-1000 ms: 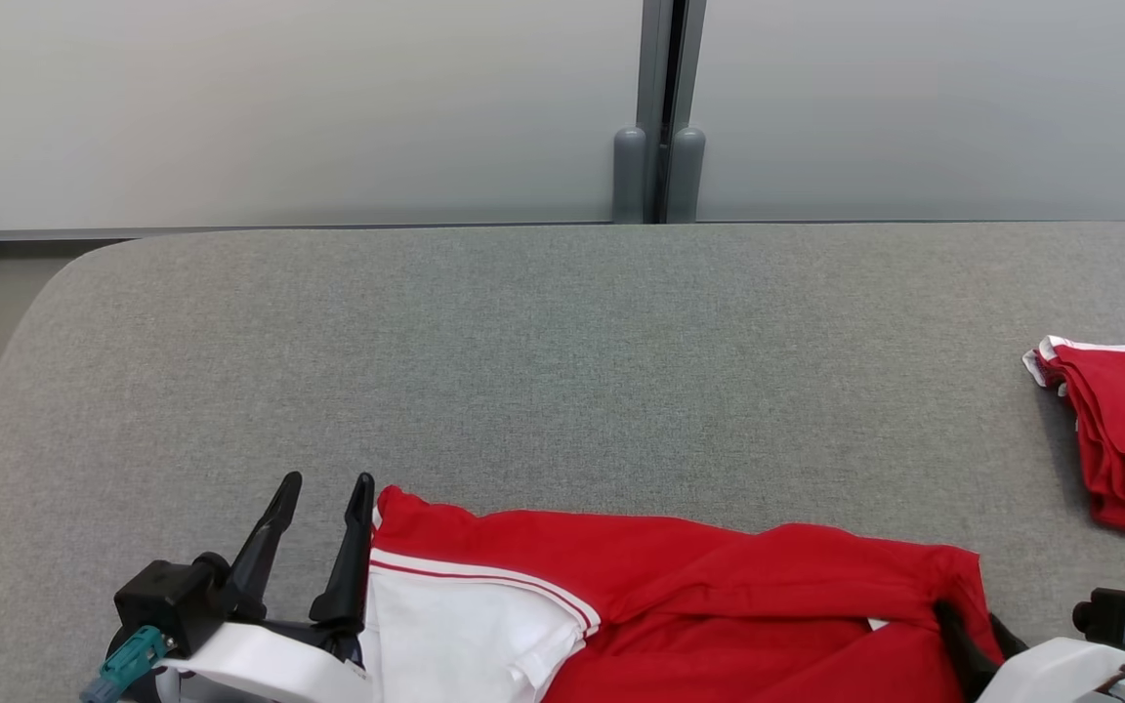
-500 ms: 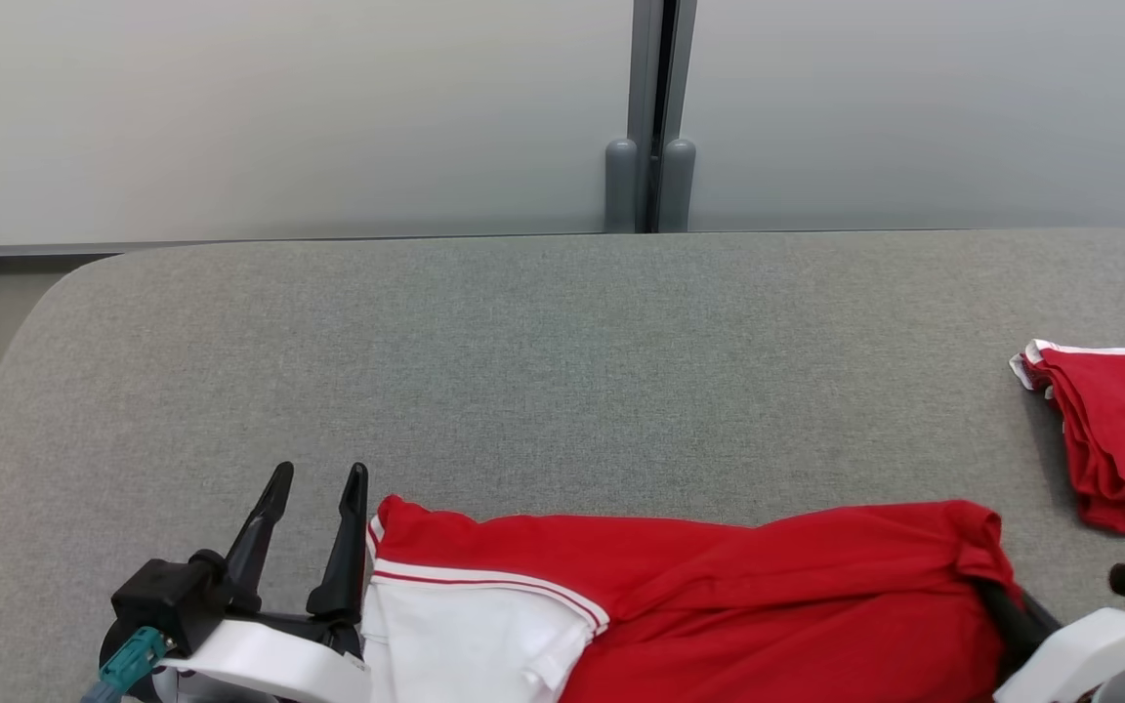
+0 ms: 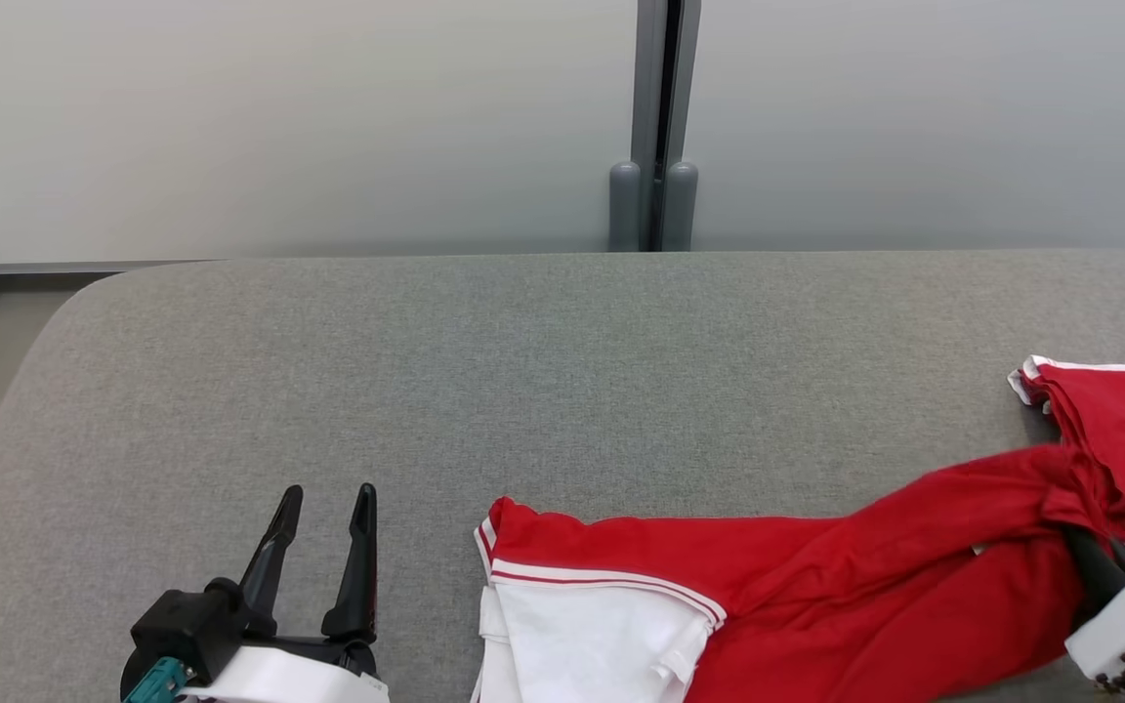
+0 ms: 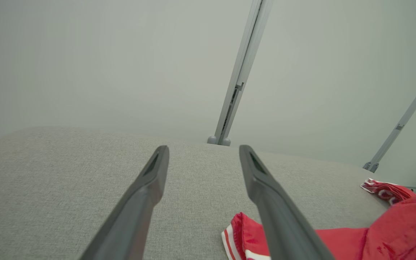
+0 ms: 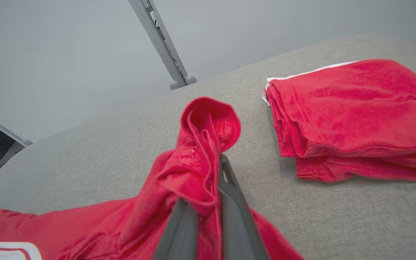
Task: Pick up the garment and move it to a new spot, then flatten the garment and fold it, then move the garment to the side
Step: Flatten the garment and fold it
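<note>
Currently, the right gripper (image 3: 1092,574) is clamped shut on a bunched fold of the red garment (image 3: 816,576). The garment trails along the near edge of the grey table (image 3: 562,371) from 6 o'clock toward 4 o'clock, white panel at 6. The left gripper (image 3: 328,494) rests at 7 o'clock, fingers apart, empty.

Risk 1: the pinched bunch is held up near the folded red pile (image 3: 1124,430) at 3 o'clock; any travel that way would likely snag or topple it.

Risk 2: a 1-point hold lets the trailing cloth drag, twist or slip off the near edge.
</note>
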Available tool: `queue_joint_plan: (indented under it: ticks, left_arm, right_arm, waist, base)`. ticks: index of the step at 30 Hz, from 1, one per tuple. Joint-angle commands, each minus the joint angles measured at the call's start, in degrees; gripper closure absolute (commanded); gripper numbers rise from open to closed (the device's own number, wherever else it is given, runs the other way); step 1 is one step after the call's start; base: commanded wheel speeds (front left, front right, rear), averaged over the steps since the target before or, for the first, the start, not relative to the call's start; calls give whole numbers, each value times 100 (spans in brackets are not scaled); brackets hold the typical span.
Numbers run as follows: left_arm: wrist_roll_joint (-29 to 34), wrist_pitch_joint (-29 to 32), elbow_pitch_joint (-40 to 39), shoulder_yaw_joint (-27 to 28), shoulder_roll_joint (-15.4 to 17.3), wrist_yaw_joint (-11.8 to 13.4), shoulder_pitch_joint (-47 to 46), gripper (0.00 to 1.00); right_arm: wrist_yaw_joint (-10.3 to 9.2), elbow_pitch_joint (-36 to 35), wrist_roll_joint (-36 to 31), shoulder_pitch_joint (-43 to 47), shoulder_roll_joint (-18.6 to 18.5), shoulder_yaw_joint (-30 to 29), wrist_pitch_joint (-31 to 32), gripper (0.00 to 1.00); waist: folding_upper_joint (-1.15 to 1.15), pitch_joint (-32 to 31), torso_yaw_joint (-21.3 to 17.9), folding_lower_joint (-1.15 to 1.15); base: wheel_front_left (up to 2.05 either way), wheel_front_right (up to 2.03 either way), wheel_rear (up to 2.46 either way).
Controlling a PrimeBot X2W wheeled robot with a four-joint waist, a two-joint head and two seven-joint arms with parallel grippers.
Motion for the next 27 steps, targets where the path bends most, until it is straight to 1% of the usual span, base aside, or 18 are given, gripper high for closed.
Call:
queue_joint_plan:
  ticks: [1, 7, 12, 14, 16, 17, 20, 25, 27]
  left_arm:
    - [55, -23, 31, 56, -1, -44, 52, 0]
    - [268, -23, 233, 253, -115, -269, 98, 0]
    - [394, -23, 377, 309, -172, -393, 29, 0]
    - [427, -22, 439, 313, -189, -427, 8, 0]
    - [461, -22, 499, 294, -205, -462, -32, 0]
    - [472, -23, 531, 295, -208, -476, -53, 0]
    - [506, -22, 619, 276, -220, -506, -102, 0]
    - [552, -23, 728, 254, -211, -552, -199, 0]
    - [561, -22, 770, 259, -200, -559, -203, 0]
  right_arm:
    - [3, -102, -63, 26, -3, -19, 7, 100]
    - [3, -1043, -318, 146, 303, 75, 199, 100]
    - [3, -1689, -376, 256, 802, 270, 513, 100]
    - [3, -1804, -411, 215, 1022, 361, 632, 100]
    - [3, -1809, -480, 117, 1227, 471, 715, 100]
    - [3, -1760, -574, 52, 1310, 536, 748, 100]
    - [3, -1539, -589, -98, 1673, 692, 784, 100]
    - [3, -1077, -638, -343, 2060, 988, 837, 100]
    - [3, -929, -610, -391, 2124, 1122, 849, 100]
  waist:
    - [0, -7, 20, 0]
    - [0, -65, 155, 0]
    - [0, -83, 349, 0]
    - [0, -78, 443, 0]
    - [0, -61, 547, 0]
    - [0, -51, 602, 0]
    - [0, -17, 781, 0]
    - [0, 44, 1058, 0]
    - [0, 57, 1146, 0]
  base:
    - [0, 0, 0]
    - [0, 0, 0]
    - [0, 0, 0]
    - [0, 0, 0]
    - [0, 0, 0]
    - [0, 0, 0]
    - [0, 0, 0]
    - [0, 0, 0]
    - [0, 0, 0]
